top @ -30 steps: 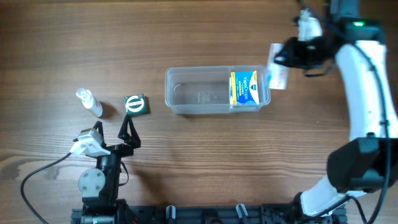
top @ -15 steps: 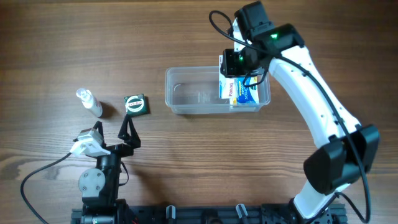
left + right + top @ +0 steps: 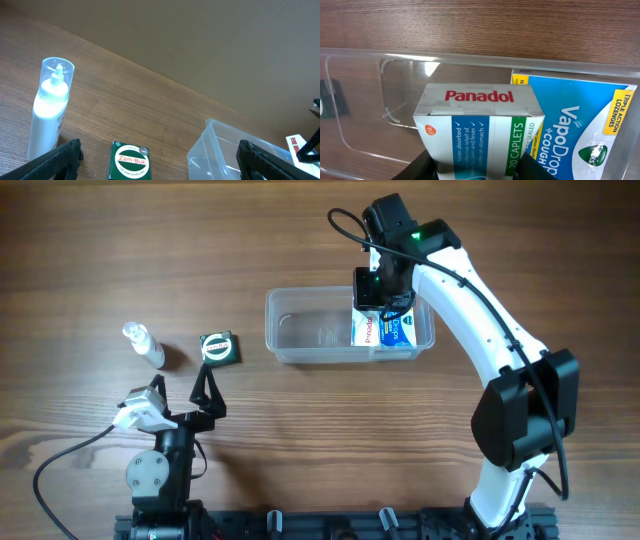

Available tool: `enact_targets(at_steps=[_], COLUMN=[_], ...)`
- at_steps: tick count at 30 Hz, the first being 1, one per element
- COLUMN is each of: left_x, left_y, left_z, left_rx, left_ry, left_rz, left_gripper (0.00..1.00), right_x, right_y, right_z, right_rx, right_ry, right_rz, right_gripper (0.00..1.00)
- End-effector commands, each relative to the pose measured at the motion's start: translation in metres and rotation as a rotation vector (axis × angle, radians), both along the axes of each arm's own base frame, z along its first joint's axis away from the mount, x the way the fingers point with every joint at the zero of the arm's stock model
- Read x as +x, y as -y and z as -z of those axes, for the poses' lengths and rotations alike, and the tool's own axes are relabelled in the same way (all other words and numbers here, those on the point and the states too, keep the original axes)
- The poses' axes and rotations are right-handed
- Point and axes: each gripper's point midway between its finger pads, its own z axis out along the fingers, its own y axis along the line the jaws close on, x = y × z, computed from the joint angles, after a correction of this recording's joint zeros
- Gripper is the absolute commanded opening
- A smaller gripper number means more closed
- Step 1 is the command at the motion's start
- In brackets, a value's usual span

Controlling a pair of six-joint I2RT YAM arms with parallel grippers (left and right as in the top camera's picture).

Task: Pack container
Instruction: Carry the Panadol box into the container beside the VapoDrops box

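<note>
The clear plastic container (image 3: 300,330) lies in the table's middle; it also shows in the left wrist view (image 3: 220,150) and the right wrist view (image 3: 360,90). A blue VapoDrops box (image 3: 402,332) (image 3: 585,125) lies in its right end. My right gripper (image 3: 370,300) (image 3: 480,167) is shut on a white Panadol box (image 3: 366,328) (image 3: 477,125), held above the container, partly over the VapoDrops box. My left gripper (image 3: 180,385) (image 3: 160,162) is open and empty, in front of the green Zam-Buk box (image 3: 218,347) (image 3: 131,161).
A small clear bottle (image 3: 144,345) (image 3: 49,112) with a white nozzle lies left of the Zam-Buk box. The container's left half holds nothing. The right arm (image 3: 480,310) reaches over the table's right side.
My right gripper has carried the Panadol box from right of the container to over it, then down towards its right part. The left arm has not moved.
</note>
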Motion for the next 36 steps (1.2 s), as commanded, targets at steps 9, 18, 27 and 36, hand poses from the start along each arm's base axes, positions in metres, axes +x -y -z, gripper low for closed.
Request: enact_targets(at_steps=[9, 18, 27, 36], left_x=[0.0, 0.0, 0.0, 0.0], left_y=[0.001, 0.001, 0.001, 0.001], left_z=[0.001, 0.001, 0.001, 0.002], left_rx=[-0.005, -0.005, -0.005, -0.005], left_ry=[-0.002, -0.002, -0.002, -0.003], left_rz=[0.006, 0.006, 0.006, 0.006], left_gripper=[1.0, 1.0, 1.0, 1.0], right_x=[0.007, 0.008, 0.056, 0.068], right_y=[-0.001, -0.001, -0.023, -0.016], right_z=[0.003, 0.002, -0.058, -0.015], right_rx=[-0.017, -0.016, 0.097, 0.01], right_ry=[0.019, 0.021, 0.284, 0.245], right_rz=[-0.011, -0.011, -0.01, 0.014], right_gripper=[0.45, 0.43, 0.15, 0.04])
